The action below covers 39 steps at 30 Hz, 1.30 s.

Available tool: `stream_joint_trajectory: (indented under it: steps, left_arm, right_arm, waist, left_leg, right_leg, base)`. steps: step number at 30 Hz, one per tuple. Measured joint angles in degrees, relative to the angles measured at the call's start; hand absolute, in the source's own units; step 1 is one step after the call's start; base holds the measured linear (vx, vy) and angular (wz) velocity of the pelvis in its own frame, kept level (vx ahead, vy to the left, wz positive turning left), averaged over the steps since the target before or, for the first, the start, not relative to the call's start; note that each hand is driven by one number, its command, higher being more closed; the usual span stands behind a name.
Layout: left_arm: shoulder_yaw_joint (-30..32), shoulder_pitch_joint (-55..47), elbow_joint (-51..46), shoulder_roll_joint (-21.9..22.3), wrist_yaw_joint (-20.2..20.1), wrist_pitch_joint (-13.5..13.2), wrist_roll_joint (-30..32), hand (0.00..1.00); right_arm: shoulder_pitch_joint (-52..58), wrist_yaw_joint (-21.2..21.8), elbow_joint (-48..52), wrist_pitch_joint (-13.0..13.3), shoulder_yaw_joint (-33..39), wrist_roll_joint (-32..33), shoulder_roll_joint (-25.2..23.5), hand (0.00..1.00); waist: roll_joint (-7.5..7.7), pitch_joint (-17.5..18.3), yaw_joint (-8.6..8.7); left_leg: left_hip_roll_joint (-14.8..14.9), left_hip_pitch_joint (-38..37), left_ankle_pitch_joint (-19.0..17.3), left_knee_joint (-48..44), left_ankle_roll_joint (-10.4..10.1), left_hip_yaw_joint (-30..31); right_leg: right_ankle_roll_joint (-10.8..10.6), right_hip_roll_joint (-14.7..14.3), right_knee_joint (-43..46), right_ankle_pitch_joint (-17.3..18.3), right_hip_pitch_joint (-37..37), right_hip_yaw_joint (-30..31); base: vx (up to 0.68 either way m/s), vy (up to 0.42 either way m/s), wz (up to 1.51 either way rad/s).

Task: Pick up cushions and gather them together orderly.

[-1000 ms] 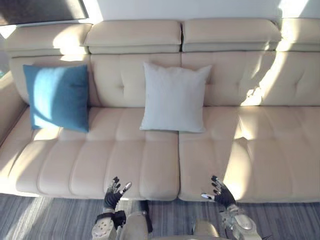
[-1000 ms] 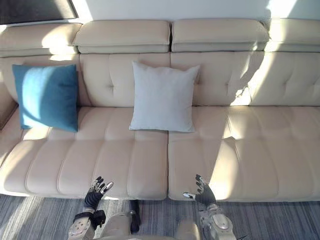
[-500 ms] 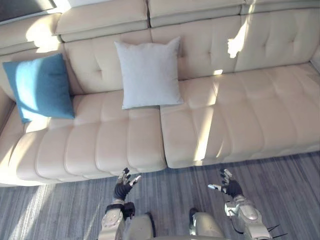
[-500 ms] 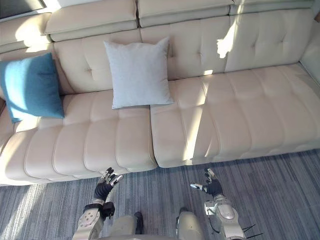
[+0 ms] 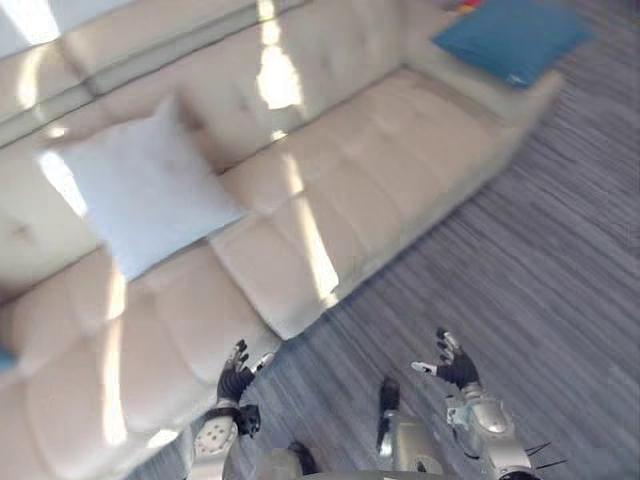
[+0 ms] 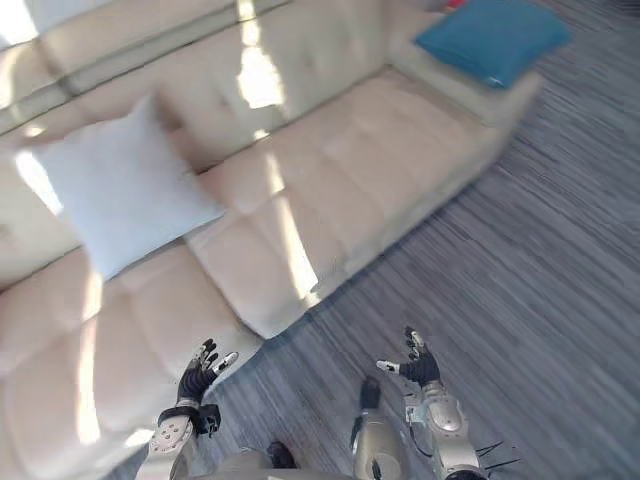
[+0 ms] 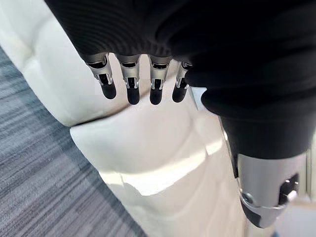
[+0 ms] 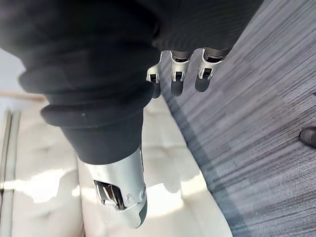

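Cream leather covers the long sofa (image 5: 400,150), and three cushions, one white and two blue, sit well apart on it. The white cushion (image 5: 145,195) leans against its back toward the robot's left. One blue cushion (image 5: 510,38) lies flat on the far end, off to the robot's right.

Both hands are empty. The left hand (image 5: 236,374) hangs just beside the sofa's front edge with its fingers spread and slack. The right hand (image 5: 453,365) hovers over the grey striped carpet (image 5: 560,260), fingers loose too and holding nothing.

From where I stand, the cushions look like plump fabric squares, so I'd expect them to be light, soft and in no way fragile. The cloth should give the fingertips plenty to bite on. The trouble is likely to be floppiness: pinched by one corner, a cushion would probably droop and swing, which makes neat placing awkward. Pressing in on two opposite edges, one hand on each, or gripping deep along the top edge, seems the surer hold. The white one is nearer, while the blue one on the right looks out of reach from here.
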State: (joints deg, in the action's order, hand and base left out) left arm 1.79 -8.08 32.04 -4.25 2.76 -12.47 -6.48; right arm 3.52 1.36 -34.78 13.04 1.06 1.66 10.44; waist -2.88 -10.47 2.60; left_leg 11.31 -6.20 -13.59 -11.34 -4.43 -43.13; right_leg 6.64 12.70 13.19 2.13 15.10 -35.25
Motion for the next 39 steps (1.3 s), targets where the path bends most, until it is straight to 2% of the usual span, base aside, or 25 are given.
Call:
stream_joint_trajectory:
  steps: [3, 4, 6, 7, 8, 9, 13, 15, 16, 17, 21, 22, 23, 24, 25, 26, 28, 31, 33, 34, 35, 36, 37, 38, 39]
  left_arm:
    - [-1.6, 2.5, 0.1, -1.4, -0.2, 0.4, 0.0, 0.00]
    - [-2.1, 3.2, 0.1, -1.4, -0.3, 0.7, 0.1, 0.00]
    - [-2.2, 4.5, 0.1, -1.5, -0.3, 0.7, 0.6, 0.00]
    - [-2.7, 4.7, 0.1, -1.4, -0.3, 0.7, 0.6, 0.00]
    - [-3.1, 4.7, 0.2, -0.8, -0.4, 0.7, 0.6, 0.00]
    - [-3.6, 4.8, 0.2, 0.0, -0.2, 0.7, 0.6, 0.00]
    - [-3.5, 2.7, -1.1, 0.8, 0.3, 0.8, 0.3, 0.00]
    - [-3.5, 1.7, -1.7, 1.2, 0.9, 0.8, 0.3, 0.00]
    - [-3.4, 1.1, -1.8, 1.9, 1.2, 0.8, 0.3, 0.00]
    - [-3.3, 0.3, -1.8, 2.1, 1.4, 0.7, 0.3, 0.00]
    - [-0.9, -0.8, -1.7, 2.1, 1.6, 0.8, 0.3, 0.00]
    - [-1.0, -1.3, -1.6, 1.8, 1.7, 0.8, 0.3, 0.00]
    - [-1.4, -2.4, -1.5, 1.9, 2.0, 1.0, 0.3, 0.00]
    - [-1.7, -2.7, -1.5, 1.8, 2.2, 1.0, 0.3, 0.00]
    - [-2.4, -2.8, -1.6, 1.5, 2.3, 1.1, 0.3, 0.00]
    - [-2.8, -2.7, -1.5, 1.4, 2.4, 1.4, 0.3, 0.00]
    - [-3.5, -2.3, -1.5, 1.1, 2.5, 1.4, 0.3, 0.00]
    - [-3.5, 0.9, -0.5, 0.7, 2.5, 1.4, 0.3, 0.00]
    - [-3.4, 2.4, 0.3, 0.7, 2.5, 1.4, 0.3, 0.00]
    - [-3.3, 2.4, 0.8, 0.5, 2.7, 1.4, 0.5, 0.00]
    - [-2.7, 2.5, 2.0, -0.3, 2.8, 1.4, 0.6, 0.00]
    - [-2.8, 2.8, 3.3, 0.3, 2.7, 1.5, 0.6, 0.00]
    - [-2.7, 3.3, 3.9, 1.2, 2.7, 1.6, 0.7, 0.00]
    - [-1.8, 4.6, 4.4, 2.4, 2.7, 1.7, 0.7, 0.00]
    - [-1.7, 4.8, 4.6, 2.8, 2.7, 1.7, 0.7, 0.00]
  right_arm:
    - [-1.1, 0.0, 0.0, -0.1, 0.1, 0.0, -0.3, 0.00]
    - [-1.0, 0.0, -0.1, -0.3, -0.2, 0.0, -0.3, 0.00]
    - [-1.1, 0.0, -0.1, -0.3, -1.4, 0.0, 0.1, 0.00]
    - [-1.4, -0.2, -0.2, -0.3, -2.0, 0.0, -0.1, 0.00]
    - [-1.9, -0.4, -0.2, -0.4, -2.2, 0.0, -0.2, 0.00]
    - [-2.7, -1.3, -1.0, -0.6, -2.2, 0.0, -0.2, 0.00]
    - [-3.8, -2.4, -2.2, -0.9, -4.4, 0.1, -0.3, 0.00]
    - [-4.4, -2.5, -2.3, -0.8, -5.1, 0.3, 0.6, 0.00]
    - [-4.4, -2.6, -2.4, -0.7, -6.2, 0.5, 1.7, 0.00]
    - [-5.1, -2.4, -3.7, -0.8, -6.9, 0.5, 1.2, 0.00]
    - [-5.7, -2.7, -4.6, -1.0, -6.1, 0.5, -0.3, 0.00]
    - [-5.5, -2.7, -4.8, -0.9, -5.5, 0.5, -1.0, 0.00]
    - [-5.6, -2.7, -5.1, -0.9, -4.8, 0.5, -1.9, 0.00]
    - [-5.4, -2.8, -5.1, -0.9, -4.2, 0.5, -2.4, 0.00]
    - [-5.0, -2.8, -5.1, -1.0, -3.7, 0.4, -3.5, 0.00]
    - [-4.6, -2.7, -5.1, -1.0, -3.7, 0.0, -3.8, 0.00]
    - [-4.7, -2.6, -4.9, -1.0, -3.7, 0.0, -3.8, 0.00]
    - [-5.7, -2.5, -4.4, -0.8, -3.7, 0.0, -3.0, 0.00]
    - [-6.0, -2.4, -4.6, -0.9, -3.5, 0.0, -2.1, 0.00]
    - [-5.8, -2.5, -4.8, -1.0, -3.6, 0.0, -2.2, 0.00]
    - [-5.4, -2.5, -4.9, -1.1, -3.6, 0.0, -2.0, 0.00]
    - [-5.5, -2.6, -5.0, -1.2, -3.1, 0.0, -1.4, 0.00]
    - [-5.9, -2.7, -5.2, -1.4, -2.5, 0.0, -0.7, 0.00]
    - [-5.8, -2.7, -4.9, -2.2, -1.4, 0.0, -0.3, 0.00]
    - [-5.6, -2.7, -4.8, -2.2, -1.6, 0.0, -0.1, 0.00]
  waist:
    - [0.08, 0.1, 0.89]
    - [-0.03, 0.1, 1.37]
    - [-0.21, 0.2, 1.10]
    - [-0.29, 0.2, 0.71]
    - [-0.47, 0.0, 0.08]
    - [-0.28, -0.7, -0.78]
    - [0.23, -2.1, -4.82]
    - [-1.93, -2.2, -6.29]
    - [-4.48, -1.7, -6.83]
    - [-5.81, -1.4, -8.66]
    - [-0.37, 0.3, -9.24]
    - [1.43, 0.9, -9.79]
    - [1.84, 0.9, -9.49]
    - [1.98, 0.8, -9.35]
    - [2.79, 0.3, -9.08]
    - [3.03, 0.0, -8.27]
    - [2.31, -0.1, -6.56]
    - [0.66, -0.9, -4.90]
    - [-0.37, -1.7, -4.05]
    - [0.29, -1.5, -3.48]
    - [0.81, -0.9, -3.37]
    - [-1.16, -0.5, -3.26]
    - [-3.44, 0.0, -3.32]
    - [-3.60, -0.1, -3.05]
    - [-3.58, -0.2, -2.74]
  left_leg:
    - [0.8, -3.6, -0.5, -0.1, -3.5, -5.9]
    - [3.4, -4.3, -0.6, -5.0, -3.8, -5.7]
    - [9.8, -1.4, 1.2, -21.1, -0.8, -0.8]
    - [11.6, 2.6, 4.7, -31.5, 3.7, 8.4]
    - [10.1, 5.8, 2.8, -36.9, 1.9, 15.8]
    - [5.4, 10.9, -0.7, -41.6, 1.3, 25.5]
    - [-5.8, 21.6, -2.7, -32.6, 2.6, 38.8]
    - [-8.2, 24.6, -0.3, -18.5, -1.3, 42.8]
    - [-7.4, 25.1, 1.2, -9.2, -2.9, 43.5]
    - [-6.6, 24.8, 7.0, -9.7, -0.1, 41.7]
    - [-11.9, 23.4, 3.4, -11.3, 5.8, 38.7]
    - [-13.3, 21.8, 1.8, -10.9, 7.3, 37.4]
    - [-14.3, 19.5, -0.1, -12.8, 9.1, 37.2]
    - [-14.8, 18.0, -1.2, -13.4, 9.5, 37.2]
    - [-16.4, 13.3, -3.6, -13.4, 10.6, 38.4]
    - [-17.2, 8.7, -4.9, -12.7, 11.2, 39.3]
    - [-17.3, 2.2, -5.2, -9.8, 11.6, 41.5]
    - [-14.8, -4.9, -5.5, -3.6, 10.9, 43.7]
    - [-12.5, -8.6, -6.9, -2.5, 7.9, 44.9]
    - [-12.2, -10.7, -7.7, -2.5, 6.3, 45.8]
    - [-12.0, -13.8, -8.8, -3.4, 4.6, 47.6]
    - [-10.2, -14.3, -8.7, -5.6, 4.2, 48.4]
    - [-8.5, -13.1, -7.0, -9.0, 2.2, 48.7]
    - [-8.9, -8.7, 4.8, -18.7, 1.1, 48.8]
    - [-9.2, -7.6, 8.9, -20.9, 1.2, 48.6]
  right_leg:
    - [-2.5, -2.3, 0.9, -2.6, 1.1, 1.1]
    - [-3.0, -4.7, 1.2, -1.9, 1.1, 4.1]
    - [-2.1, -9.1, -0.2, -1.0, -0.2, 9.2]
    - [-1.5, -11.6, -1.8, -0.9, -1.8, 13.3]
    - [-1.0, -12.9, -2.5, -0.7, -2.7, 16.0]
    - [-0.5, -13.9, -3.1, -0.2, -4.6, 20.1]
    - [-2.3, -13.9, -4.8, 2.1, -11.6, 29.8]
    - [-3.4, -14.3, -6.3, 2.9, -13.5, 33.1]
    - [-4.1, -16.3, -7.6, 3.2, -15.2, 34.6]
    - [-5.3, -16.6, -5.8, 4.6, -15.7, 37.9]
    - [-9.4, -10.2, -0.7, 12.6, -15.4, 39.1]
    - [-12.4, -9.1, 6.4, 15.4, -13.5, 40.2]
    - [-18.2, -8.2, 20.1, 16.0, -9.6, 40.7]
    - [-21.7, -7.9, 27.5, 14.5, -7.5, 40.8]
    - [-22.0, -6.9, 42.9, 10.5, -2.5, 40.1]
    - [-17.4, -5.8, 51.7, 11.9, 0.4, 37.7]
    - [-12.2, -4.6, 51.4, 14.4, 4.4, 32.4]
    - [-8.9, -6.0, 30.3, 13.4, 11.9, 26.9]
    - [-8.4, -9.3, 10.1, 4.7, 13.4, 28.4]
    - [-8.8, -10.3, -0.8, -1.3, 12.2, 29.6]
    - [-6.5, -10.9, -3.2, -10.9, 11.6, 30.6]
    - [-5.6, -11.6, 0.6, -14.5, 12.2, 29.5]
    - [-4.0, -13.3, 3.9, -12.3, 12.5, 28.3]
    - [-3.8, -12.4, 8.2, -6.9, 11.3, 26.6]
    - [-3.8, -12.3, 8.4, -6.0, 10.1, 25.8]
  base:
    - [0.15, -0.186, -1.89]
    - [0.24, -0.224, -1.76]
    - [0.26, -0.219, -1.81]
    - [0.30, -0.098, -1.72]
    - [0.36, -0.034, -2.14]
    - [0.29, 0.054, -1.55]
    - [0.33, 0.130, -1.39]
    - [0.26, 0.187, -0.98]
    - [0.35, 0.214, -1.17]
    - [0.55, 0.337, -0.81]
    - [0.53, 0.270, -0.03]
    - [0.45, 0.126, -0.10]
    - [0.55, 0.156, -0.01]
    - [0.56, 0.165, 0.26]
    - [0.60, 0.117, 0.42]
    - [0.74, 0.103, 0.54]
    - [0.71, 0.042, 0.50]
    - [0.76, 0.002, 0.48]
    - [0.65, -0.051, 0.42]
    - [0.80, -0.139, 0.42]
    - [1.00, -0.194, 0.38]
    - [0.83, -0.169, 0.15]
    - [0.96, -0.163, 0.18]
    - [0.77, -0.133, 0.17]
    - [0.96, -0.197, 0.39]
